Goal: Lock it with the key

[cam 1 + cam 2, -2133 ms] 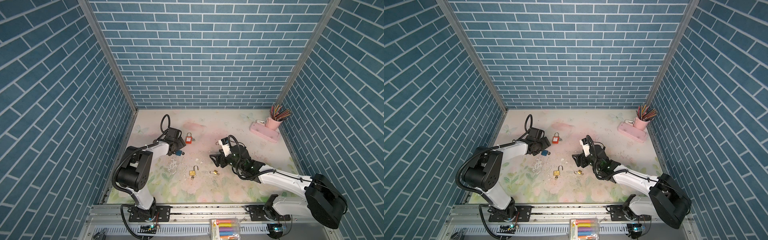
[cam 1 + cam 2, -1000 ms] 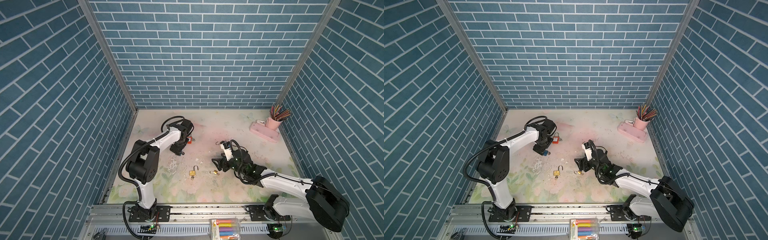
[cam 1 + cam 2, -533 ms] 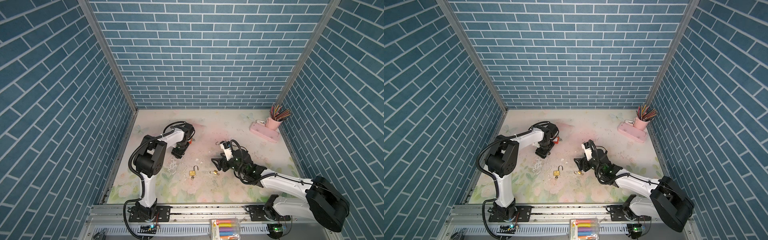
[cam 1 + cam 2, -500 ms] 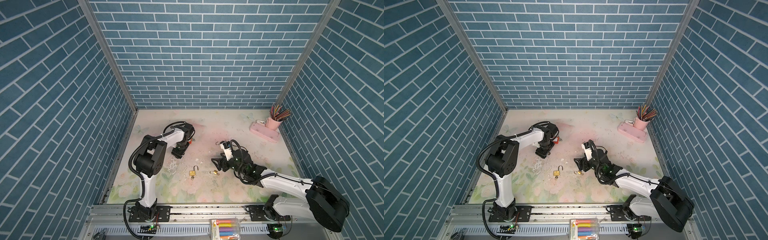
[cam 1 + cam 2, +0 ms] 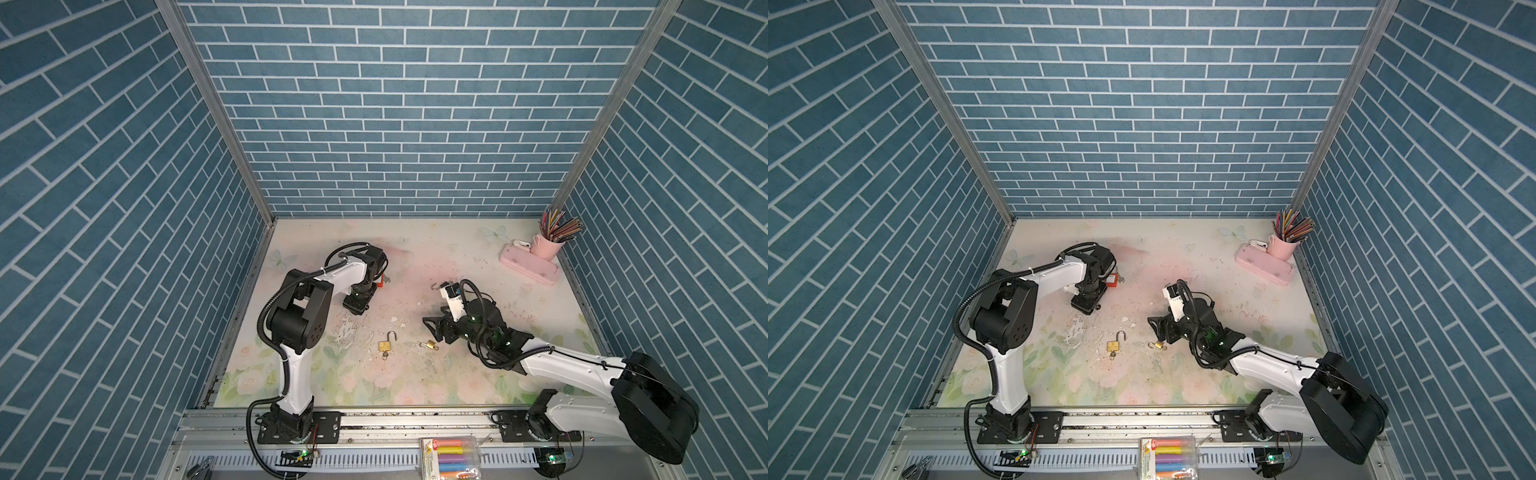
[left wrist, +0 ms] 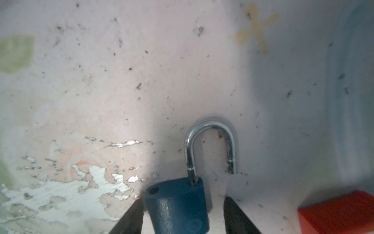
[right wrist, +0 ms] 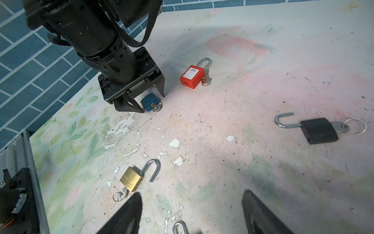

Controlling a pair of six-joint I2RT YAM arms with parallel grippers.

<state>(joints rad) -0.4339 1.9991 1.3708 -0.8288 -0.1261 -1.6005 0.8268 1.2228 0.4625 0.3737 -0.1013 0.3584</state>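
**Blue padlock straddled, ungripped**

Left of centre in a top view, our left end effector stands open astride it, key in its base — to steady it, we judge. The right end effector gapes, empty.

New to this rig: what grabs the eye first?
The left hand straddles a blue padlock with its shackle open, on the left of the table, a red padlock beside. Mid-table lies an open brass padlock, and a pink cup of pencils stands in the far right corner.
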